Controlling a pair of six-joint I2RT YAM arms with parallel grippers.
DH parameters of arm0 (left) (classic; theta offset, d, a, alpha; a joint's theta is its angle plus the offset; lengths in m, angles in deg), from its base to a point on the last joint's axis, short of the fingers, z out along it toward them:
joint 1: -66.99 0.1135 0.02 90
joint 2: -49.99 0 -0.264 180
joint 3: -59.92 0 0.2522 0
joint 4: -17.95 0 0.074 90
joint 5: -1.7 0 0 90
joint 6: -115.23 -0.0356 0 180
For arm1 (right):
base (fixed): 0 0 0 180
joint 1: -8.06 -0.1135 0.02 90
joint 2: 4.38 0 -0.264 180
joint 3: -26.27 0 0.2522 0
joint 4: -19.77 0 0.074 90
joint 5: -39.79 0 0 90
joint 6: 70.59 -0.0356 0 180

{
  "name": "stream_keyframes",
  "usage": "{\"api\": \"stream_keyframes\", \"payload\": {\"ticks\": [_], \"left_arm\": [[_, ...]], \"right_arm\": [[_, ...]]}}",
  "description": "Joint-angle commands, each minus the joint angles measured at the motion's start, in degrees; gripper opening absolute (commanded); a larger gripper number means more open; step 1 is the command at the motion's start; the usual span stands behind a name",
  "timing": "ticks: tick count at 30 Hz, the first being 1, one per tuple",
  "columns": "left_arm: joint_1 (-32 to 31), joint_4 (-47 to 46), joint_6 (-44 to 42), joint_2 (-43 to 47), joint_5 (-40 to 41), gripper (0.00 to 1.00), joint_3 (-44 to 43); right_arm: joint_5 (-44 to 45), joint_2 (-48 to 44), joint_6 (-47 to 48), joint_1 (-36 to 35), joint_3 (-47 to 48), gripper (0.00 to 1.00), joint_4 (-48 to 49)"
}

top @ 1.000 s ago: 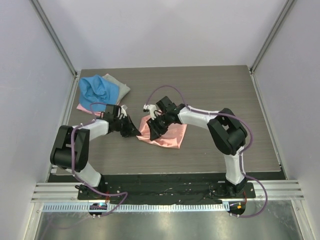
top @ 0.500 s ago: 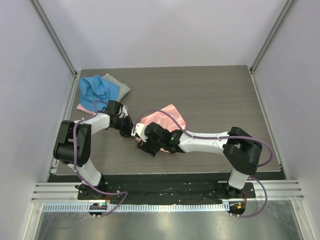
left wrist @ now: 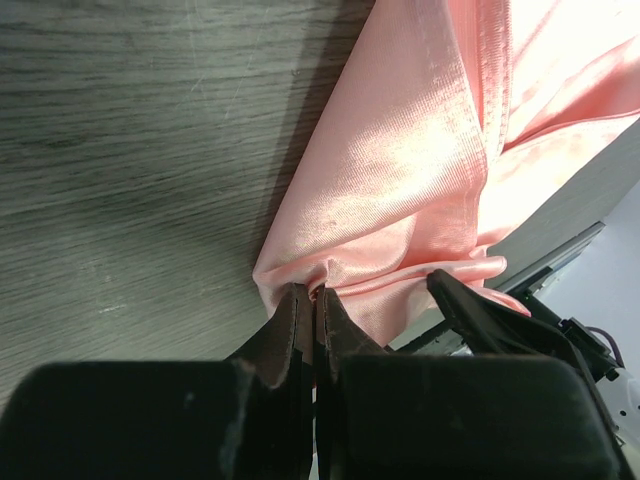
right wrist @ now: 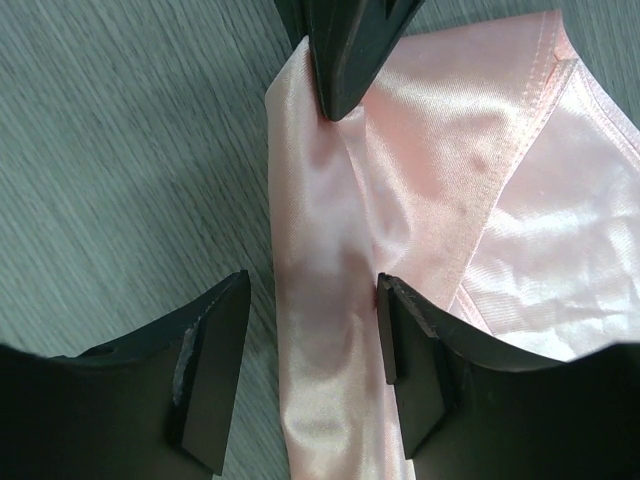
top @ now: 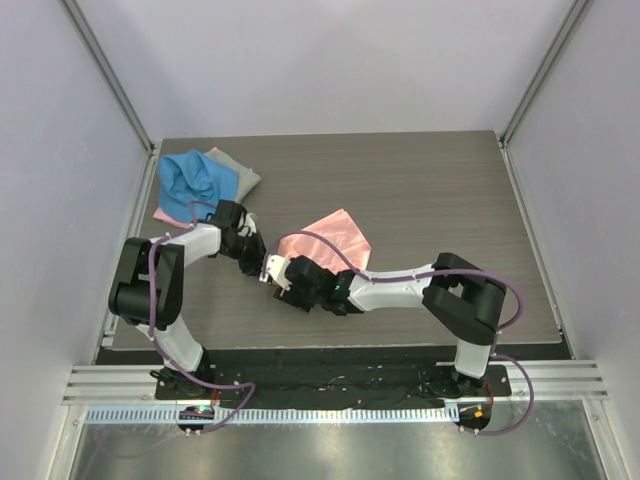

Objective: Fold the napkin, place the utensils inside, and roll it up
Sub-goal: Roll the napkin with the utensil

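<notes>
Dark wood-grain desk (top: 430, 190) inside white walls; shiny salmon-pink satin napkin (top: 328, 236) lies mid-desk, folded, hemmed edges showing, one corner stretched into a narrow strip. Left pincer (left wrist: 314, 296) pressed together, pinching that corner. Right pincer (right wrist: 310, 290) spread, straddling the strip. Crumpled blue cloth (top: 195, 180) far-left, well apart from napkin

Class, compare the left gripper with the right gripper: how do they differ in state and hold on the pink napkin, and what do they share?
The left gripper is shut; the right gripper stands open. The left gripper pinches a bunched edge of the napkin; the right gripper only straddles a strip of it, unclamped. Both are black and work the napkin's same end.
</notes>
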Motion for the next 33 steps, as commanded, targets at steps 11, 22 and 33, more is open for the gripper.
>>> {"api": "stream_keyframes", "payload": {"ticks": [11, 22, 33], "left_arm": [[-0.3, 0.5, -2.4, -0.5, -2.5, 0.01, -2.8], [1.5, -1.1, -0.8, 6.9, 6.6, 0.69, -0.1], [2.2, -16.9, 2.5, 14.2, 1.9, 0.75, 9.3]], "right_arm": [[-11.0, 6.8, -1.6, 4.6, 4.2, 0.41, -8.3], [-41.2, 11.6, -9.3, 12.7, 8.1, 0.04, -17.8], [-60.8, 11.2, -15.8, 18.6, 1.6, 0.01, -2.9]]}}
